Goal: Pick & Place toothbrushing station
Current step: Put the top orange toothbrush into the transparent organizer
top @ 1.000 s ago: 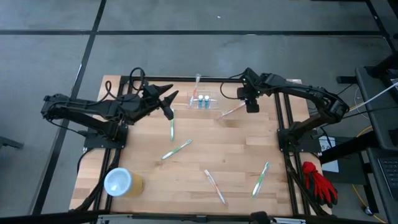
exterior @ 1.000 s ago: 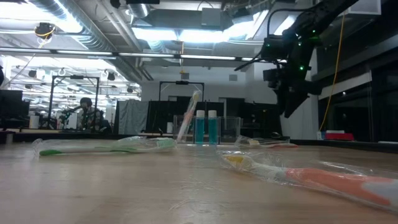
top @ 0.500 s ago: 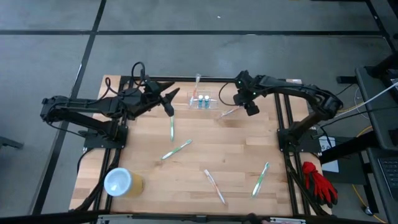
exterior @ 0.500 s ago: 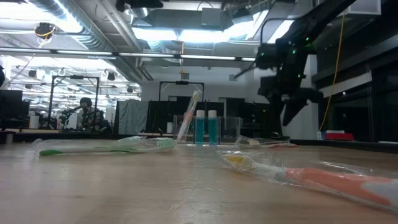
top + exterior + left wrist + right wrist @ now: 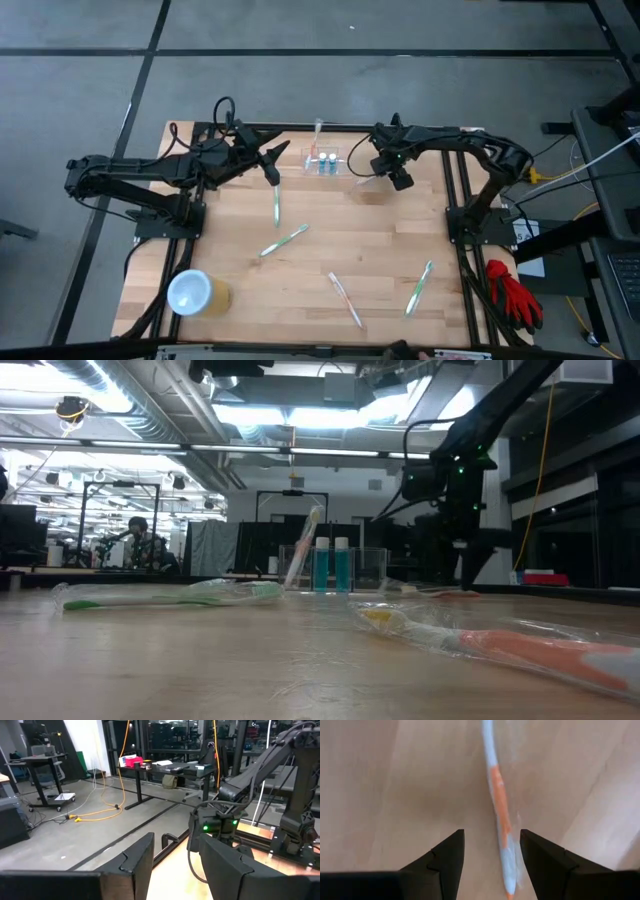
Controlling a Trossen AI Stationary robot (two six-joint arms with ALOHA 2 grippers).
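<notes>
Overhead, right gripper (image 5: 393, 180), fingers spread and empty, hovers over an orange toothbrush (image 5: 499, 800); the station (image 5: 328, 163) sits just beside it. Left gripper (image 5: 272, 170) waits spread, farther off.

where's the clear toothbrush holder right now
In the high view the clear holder stands at the table's far edge, near the middle, between the two grippers. A wrapped orange toothbrush lies just right of it, under the right gripper.
</notes>
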